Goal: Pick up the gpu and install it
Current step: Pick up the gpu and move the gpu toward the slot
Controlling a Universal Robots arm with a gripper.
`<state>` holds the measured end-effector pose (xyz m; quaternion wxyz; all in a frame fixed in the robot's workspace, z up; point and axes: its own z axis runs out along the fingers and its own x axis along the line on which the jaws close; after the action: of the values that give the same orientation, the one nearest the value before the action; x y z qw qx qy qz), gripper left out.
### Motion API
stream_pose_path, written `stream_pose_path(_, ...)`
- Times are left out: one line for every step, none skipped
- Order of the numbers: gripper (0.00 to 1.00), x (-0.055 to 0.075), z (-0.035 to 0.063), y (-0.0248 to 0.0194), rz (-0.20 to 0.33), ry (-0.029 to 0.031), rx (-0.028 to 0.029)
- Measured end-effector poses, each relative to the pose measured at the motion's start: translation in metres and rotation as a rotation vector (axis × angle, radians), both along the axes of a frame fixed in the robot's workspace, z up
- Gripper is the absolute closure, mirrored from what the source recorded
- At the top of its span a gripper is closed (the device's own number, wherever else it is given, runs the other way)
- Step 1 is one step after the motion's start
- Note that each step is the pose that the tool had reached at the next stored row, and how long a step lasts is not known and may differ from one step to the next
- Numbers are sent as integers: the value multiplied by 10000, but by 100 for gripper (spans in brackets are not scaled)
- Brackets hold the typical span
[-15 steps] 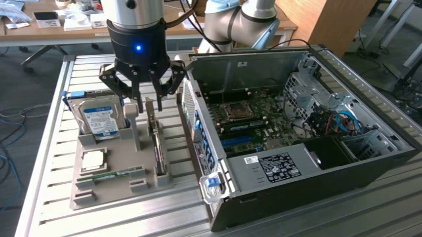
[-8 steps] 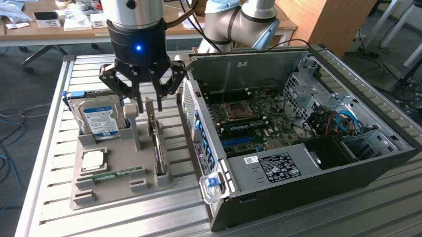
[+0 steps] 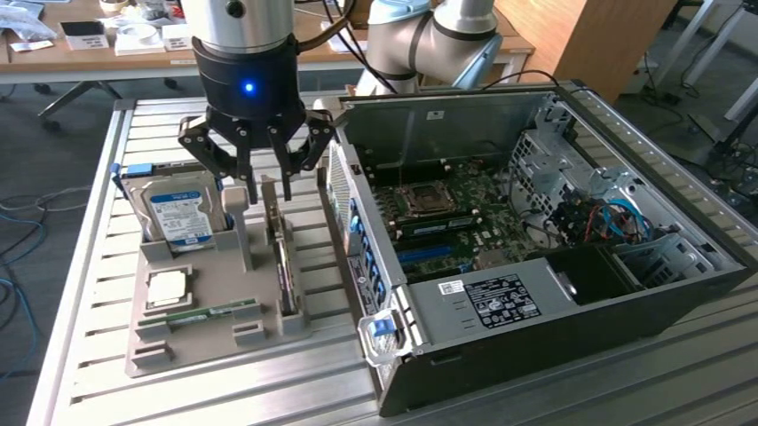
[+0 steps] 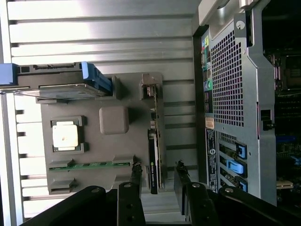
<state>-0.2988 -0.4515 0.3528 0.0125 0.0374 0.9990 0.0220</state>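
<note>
The gpu (image 3: 283, 266) stands on edge in a slot of the grey holder tray (image 3: 195, 346), between a tall grey post and the computer case. In the wrist view the gpu (image 4: 154, 155) shows edge-on as a thin dark card with a green board. My gripper (image 3: 266, 176) hangs just above the card, open. In the wrist view the gripper (image 4: 157, 165) has one black finger on each side of the card, with a gap on both sides. Nothing is held.
The tray (image 4: 127, 150) also holds an upright hard drive (image 3: 184, 213) with a blue-white label, a square processor (image 3: 166, 286), a narrow memory stick (image 3: 211, 311) and the grey post (image 3: 240, 226). The open computer case (image 3: 533, 222) lies close beside the tray, its motherboard exposed.
</note>
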Motion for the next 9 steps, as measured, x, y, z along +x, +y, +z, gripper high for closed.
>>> stream_pose_path(58, 0, 0, 0, -1, 0, 0)
stream_pose_path(58, 0, 0, 0, 0, 0, 0)
stream_pose_path(58, 0, -4, 0, 0, -2, 1)
stream_pose_path(58, 0, -9, 0, 0, -4, 3)
stream_pose_path(58, 0, -14, 0, 0, -2, 2)
stream_pose_path(58, 0, -19, 0, 0, 0, -1)
stream_pose_path(58, 0, -26, 0, 0, -1, 0)
stream_pose_path(58, 0, -32, 0, 0, -1, 0)
stream_pose_path(58, 0, -38, 0, 0, 0, 0)
